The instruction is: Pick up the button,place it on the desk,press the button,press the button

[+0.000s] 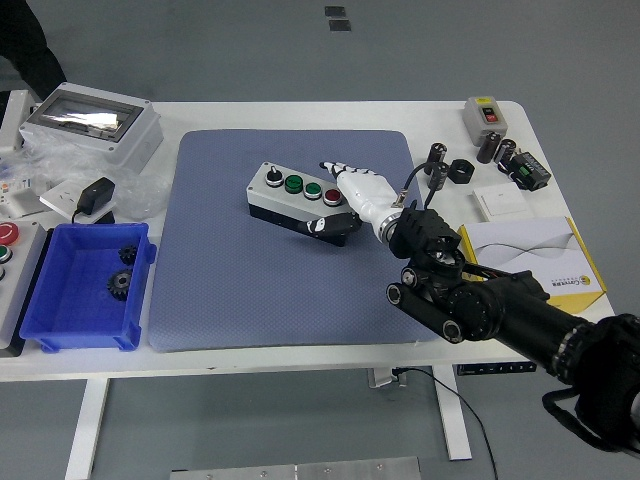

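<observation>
The button box is a grey and black box with a black knob, two green buttons and a red button. It lies on the blue mat near its middle. My right hand is at the box's right end. The white fingers reach over the far side by the red button and the black thumb is at the near side, so the hand is open around that end. The box rests on the mat. My left arm is out of view.
A blue bin with gears stands at the left, with a grey enclosure and a black adapter behind it. Small switches and a booklet lie at the right. A dark shape fills the top left corner.
</observation>
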Motion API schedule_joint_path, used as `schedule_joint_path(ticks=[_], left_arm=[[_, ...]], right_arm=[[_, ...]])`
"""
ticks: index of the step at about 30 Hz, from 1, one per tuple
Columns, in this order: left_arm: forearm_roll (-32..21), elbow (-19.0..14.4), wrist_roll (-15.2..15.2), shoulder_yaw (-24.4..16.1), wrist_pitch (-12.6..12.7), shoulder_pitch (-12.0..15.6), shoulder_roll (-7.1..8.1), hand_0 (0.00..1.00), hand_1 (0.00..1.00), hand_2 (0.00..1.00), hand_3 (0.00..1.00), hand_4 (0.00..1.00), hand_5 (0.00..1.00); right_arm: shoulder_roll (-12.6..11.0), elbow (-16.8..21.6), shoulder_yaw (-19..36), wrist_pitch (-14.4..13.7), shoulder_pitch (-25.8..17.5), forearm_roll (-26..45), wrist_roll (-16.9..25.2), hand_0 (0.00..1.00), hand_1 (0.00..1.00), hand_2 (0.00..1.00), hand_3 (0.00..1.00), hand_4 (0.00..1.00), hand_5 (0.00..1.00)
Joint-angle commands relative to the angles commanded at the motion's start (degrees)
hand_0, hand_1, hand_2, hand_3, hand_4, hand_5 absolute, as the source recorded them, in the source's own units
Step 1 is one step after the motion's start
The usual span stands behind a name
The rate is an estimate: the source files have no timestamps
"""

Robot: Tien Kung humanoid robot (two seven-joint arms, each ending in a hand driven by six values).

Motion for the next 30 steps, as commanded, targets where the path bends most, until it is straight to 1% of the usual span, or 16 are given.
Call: schedule_joint_path(ticks=[1,2,7,8,13,14,19,20,25,26,30], left_arm=[[0.0,0.0,0.0,0.0,0.0,0.0,0.0,0.658,0.556,0.494,0.574,0.408,0.015],[0.0,0.0,0.0,0.0,0.0,0.0,0.0,0.658,0.555,0.494,0.572,0.408,0.016],[0.1,0.0,-0.1,-0.1,-0.1,0.0,-0.02,0.658,0.555,0.494,0.572,0.408,0.016],[0.2,0.0,-0.1,-0.1,-0.2,0.0,-0.02,0.658,0.555,0.493,0.572,0.405,0.013],[0.6,0.1,-0.6,-0.4,-0.3,-0.3,0.0,0.658,0.555,0.493,0.572,0.405,0.013],[0.7,0.2,-0.7,-0.4,-0.4,-0.3,0.02,0.658,0.555,0.494,0.573,0.405,0.005],[1.1,0.4,-1.2,-0.6,-0.6,-0.5,0.11,0.658,0.555,0.494,0.573,0.405,0.005],[1.1,0.4,-1.3,-0.7,-0.6,-0.5,0.14,0.658,0.555,0.495,0.573,0.405,0.004],[1.4,0.5,-1.6,-0.8,-0.7,-0.5,0.33,0.658,0.555,0.495,0.573,0.405,0.004],[1.5,0.6,-1.7,-0.9,-0.8,-0.4,0.36,0.658,0.555,0.495,0.571,0.407,0.002],[1.8,0.7,-2.2,-1.1,-0.8,-0.5,0.38,0.658,0.555,0.495,0.571,0.407,0.002]], right_arm=[[0.0,-0.1,0.0,0.2,-0.1,0.0,0.0,0.82,0.894,0.951,0.998,0.998,0.596],[0.0,-0.2,0.0,0.3,-0.1,0.0,0.0,0.552,0.817,0.92,0.998,0.998,0.591],[0.0,-0.1,0.2,0.4,-0.3,0.0,0.1,0.552,0.817,0.92,0.998,0.998,0.591],[0.0,0.0,0.2,0.3,-0.4,0.0,0.1,0.359,0.732,0.877,0.998,0.998,0.574],[0.0,0.2,-0.3,0.0,-0.7,-0.1,0.0,0.359,0.732,0.877,0.998,0.998,0.574],[0.0,0.2,-0.5,0.1,-0.7,0.0,0.0,0.284,0.647,0.829,0.998,0.998,0.54],[0.0,0.0,-1.0,-0.6,-0.7,-0.1,-0.3,0.284,0.647,0.829,0.998,0.998,0.54],[0.0,-0.1,-1.0,-1.0,-0.7,-0.2,-0.4,0.246,0.565,0.762,0.988,0.998,0.464],[0.0,-0.9,-0.9,-5.3,-0.9,-0.4,-1.2,0.246,0.565,0.762,0.988,0.998,0.464],[0.0,-1.1,-1.0,-5.8,-0.9,-0.5,-1.4,0.227,0.53,0.696,0.896,0.958,0.399],[0.0,-1.7,-1.5,-6.9,-1.0,-0.7,-2.2,0.227,0.53,0.696,0.896,0.958,0.399]])
